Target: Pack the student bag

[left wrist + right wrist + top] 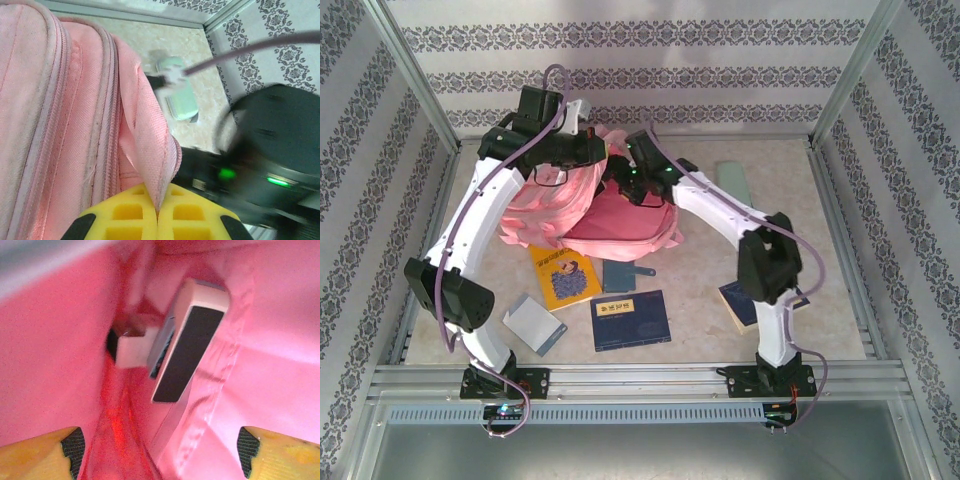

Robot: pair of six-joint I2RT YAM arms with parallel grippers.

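L fingers (134,220) clenched on flap of large pink fabric backpack (620,215), lower centre; R fingers (70,446) released, wide inside backpack

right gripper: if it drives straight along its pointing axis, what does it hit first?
Likely the flat dark-faced item inside the student bag, straight ahead of the right gripper, jaws open. Depth is unclear; the fold of pink lining below it may come first.

The table (705,345) holds the student bag (620,220), a yellow book (563,277) and a navy book (631,320).
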